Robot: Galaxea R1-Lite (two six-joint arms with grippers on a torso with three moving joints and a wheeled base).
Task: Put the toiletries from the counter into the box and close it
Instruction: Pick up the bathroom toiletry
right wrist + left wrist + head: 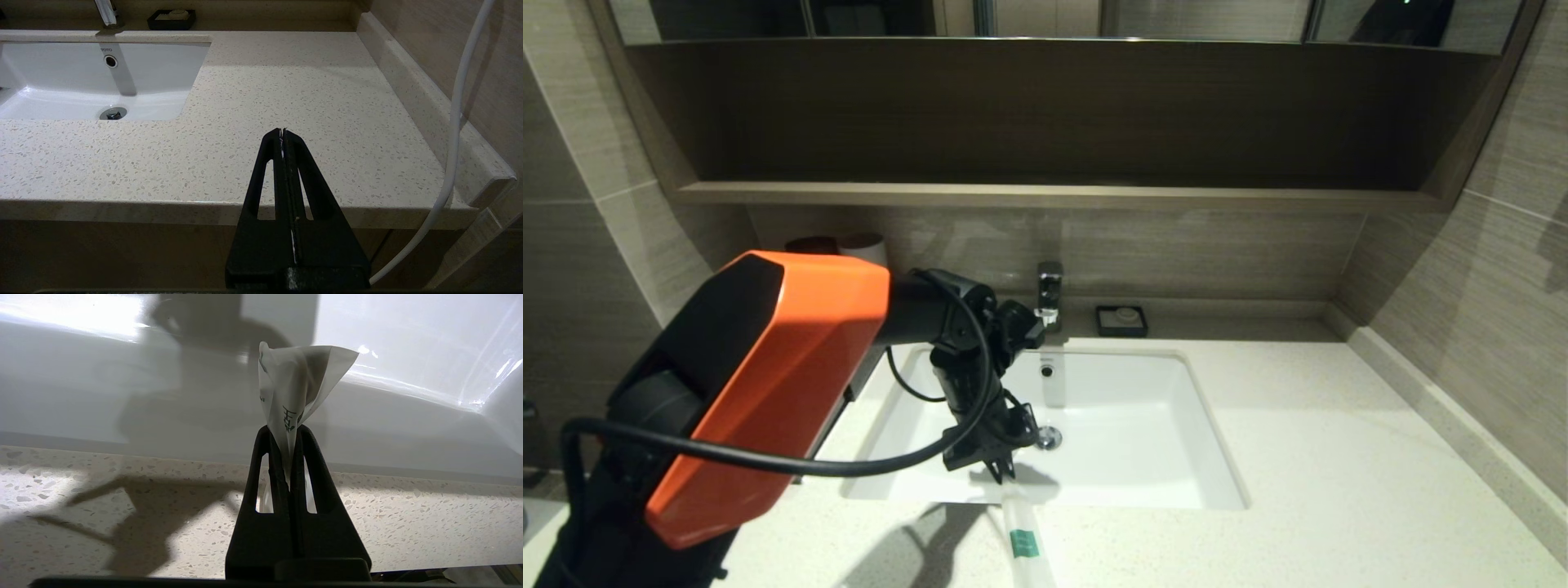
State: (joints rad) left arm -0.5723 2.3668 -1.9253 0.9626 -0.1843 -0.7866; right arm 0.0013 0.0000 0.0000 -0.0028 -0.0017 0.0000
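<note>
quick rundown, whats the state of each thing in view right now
left gripper: shut on the wrapper end of the toiletry stick, at the sink's front edge
toiletry stick: lying on the counter, green band showing, one end pinched
right gripper: shut, empty, parked in front of the counter edge
sink: empty, dry-looking
counter: holds the stick; box not in view
soap dish: by the back wall, something pale in it

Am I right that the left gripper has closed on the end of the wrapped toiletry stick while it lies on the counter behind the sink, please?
Not quite: the left gripper has closed on the wrapped toiletry stick, but that lies on the counter in front of the sink, as the head view shows.
</note>
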